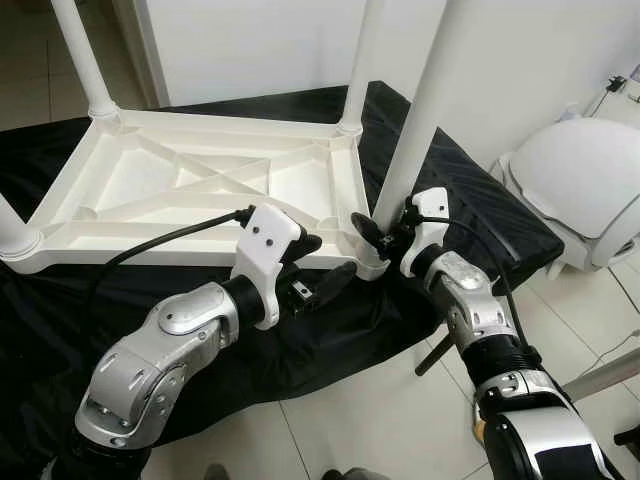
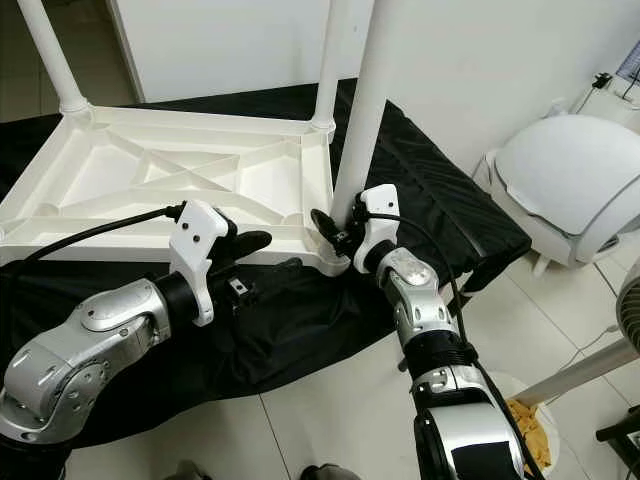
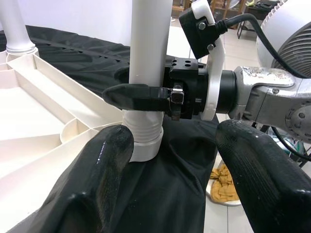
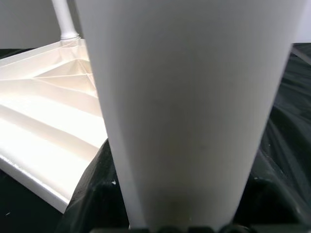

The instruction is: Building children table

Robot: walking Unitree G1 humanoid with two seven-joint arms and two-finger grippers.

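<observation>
I can't read any text, label, brand, number or sign anywhere in these views; nothing legible stands on anything.

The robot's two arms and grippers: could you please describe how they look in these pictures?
Both arms are jointed silver metal with black collars. The left gripper and the right gripper each have two long black fingers on a black block, behind which sits a white plastic wrist bracket with small screw holes. A black cable loops into each bracket. In the left wrist view its fingers look textured.
</observation>
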